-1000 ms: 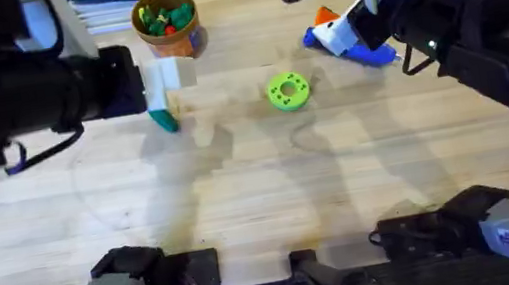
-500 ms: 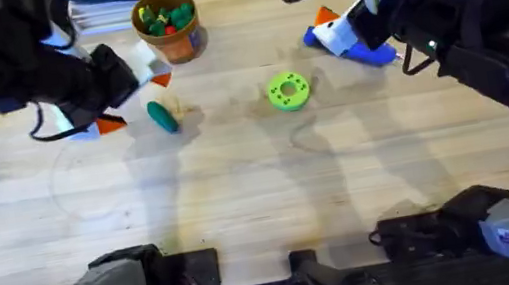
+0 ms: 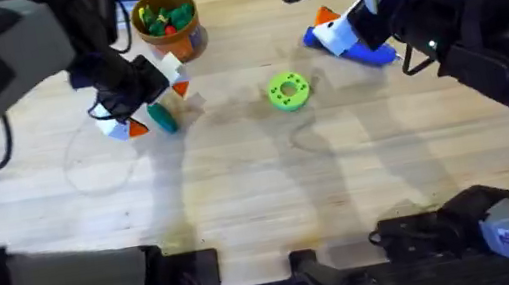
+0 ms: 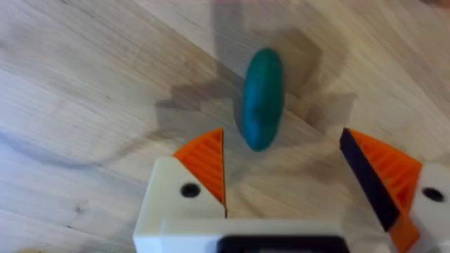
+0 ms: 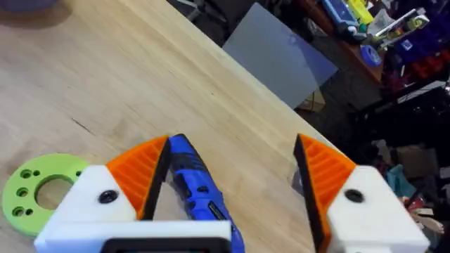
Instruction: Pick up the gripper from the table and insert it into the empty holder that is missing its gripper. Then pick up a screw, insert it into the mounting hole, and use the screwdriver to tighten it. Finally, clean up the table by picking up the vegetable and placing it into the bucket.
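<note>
Overhead: left gripper (image 3: pixel 146 103) poised spread over the vegetable (image 3: pixel 163 118) at upper left, still on the table (image 3: pixel 263 202) below the bucket (image 3: pixel 166 22); right gripper (image 3: pixel 339 29) at upper right beside the screwdriver (image 3: pixel 356 41). Left wrist: orange pads (image 4: pixel 205 169) parted, vegetable lying loose just ahead, ungrasped. Right wrist: fingers apart, the blue screwdriver on the table beyond them, green disc (image 5: pixel 39 190) at lower left; cleanup apparently not yet done.
</note>
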